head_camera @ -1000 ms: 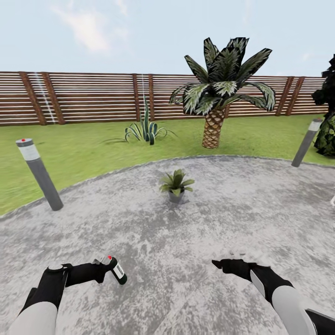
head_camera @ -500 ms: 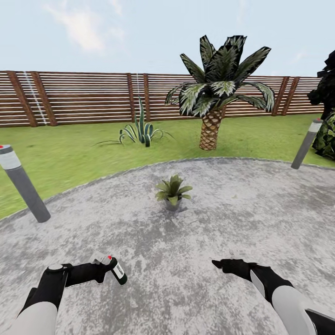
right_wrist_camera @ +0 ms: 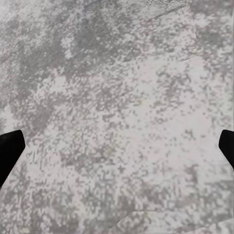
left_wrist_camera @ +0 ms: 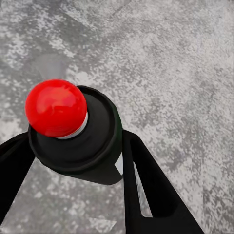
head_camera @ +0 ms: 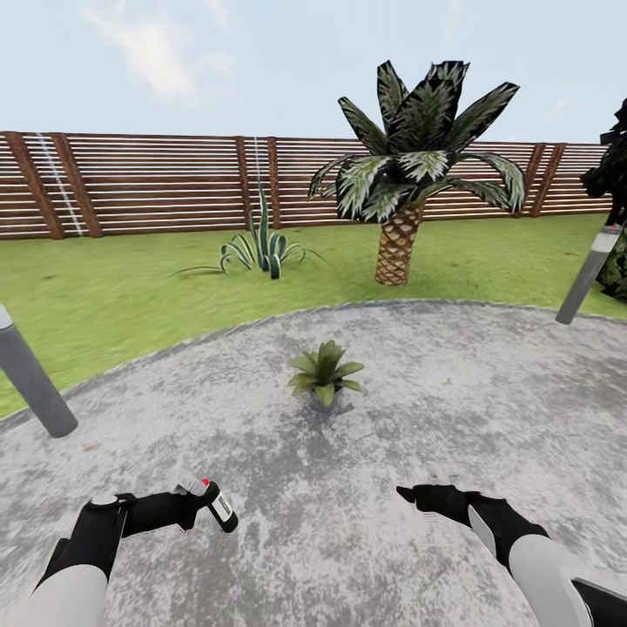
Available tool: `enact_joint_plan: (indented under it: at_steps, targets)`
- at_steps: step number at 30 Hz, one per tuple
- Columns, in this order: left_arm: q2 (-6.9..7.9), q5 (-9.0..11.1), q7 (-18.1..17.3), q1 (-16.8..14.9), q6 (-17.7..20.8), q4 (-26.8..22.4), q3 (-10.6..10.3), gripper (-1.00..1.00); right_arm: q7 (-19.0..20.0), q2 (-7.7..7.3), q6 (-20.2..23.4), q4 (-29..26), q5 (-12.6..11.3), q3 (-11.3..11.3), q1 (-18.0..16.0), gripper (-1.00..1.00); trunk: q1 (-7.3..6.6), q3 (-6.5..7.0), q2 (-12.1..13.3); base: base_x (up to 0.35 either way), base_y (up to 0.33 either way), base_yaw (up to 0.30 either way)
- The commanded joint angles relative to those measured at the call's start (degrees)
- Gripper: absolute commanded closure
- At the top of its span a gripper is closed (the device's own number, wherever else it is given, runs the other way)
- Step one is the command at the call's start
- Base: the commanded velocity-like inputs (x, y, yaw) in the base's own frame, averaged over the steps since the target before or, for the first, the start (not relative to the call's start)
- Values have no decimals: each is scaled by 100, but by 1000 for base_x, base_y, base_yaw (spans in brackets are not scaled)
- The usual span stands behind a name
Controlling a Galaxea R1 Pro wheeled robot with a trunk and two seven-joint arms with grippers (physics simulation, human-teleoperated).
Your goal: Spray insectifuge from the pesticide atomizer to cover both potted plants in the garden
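Rolling nearer, the view has closed on the potted plant [head_camera: 325, 376] mid-patch, while the left gripper [head_camera: 193, 502] pinches the pesticide atomizer [head_camera: 218, 507] low ahead, seemingly ready to spray, and the right gripper [head_camera: 416, 495] hangs spread, empty.

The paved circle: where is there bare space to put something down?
Bare paving stretches from the potted plant to the right lamp post, and between the left gripper holding the atomizer and the open right gripper. The plant's middle spot and the left post at the edge are taken.
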Motion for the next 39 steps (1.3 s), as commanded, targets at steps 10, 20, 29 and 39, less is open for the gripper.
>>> enact_joint_plan:
  at_steps: [10,20,29,39]
  targets:
    - [-5,-23,-31,-6,52,-6,25,100,34,2,37,-11,42,-41,-2,-100,2,-5,-2,317,0,0]
    - [-5,-23,-31,-7,52,-6,25,100,34,2,39,-11,41,-41,-2,-100,2,-5,-2,127,0,0]
    - [-5,-23,-31,-5,52,-6,22,100,34,2,37,-11,41,-41,-2,-100,2,-5,-2,1,0,0]
    - [-5,-25,-31,-8,52,-6,16,100,34,2,38,-11,44,-41,-2,-100,-196,156,359,0,0,0]
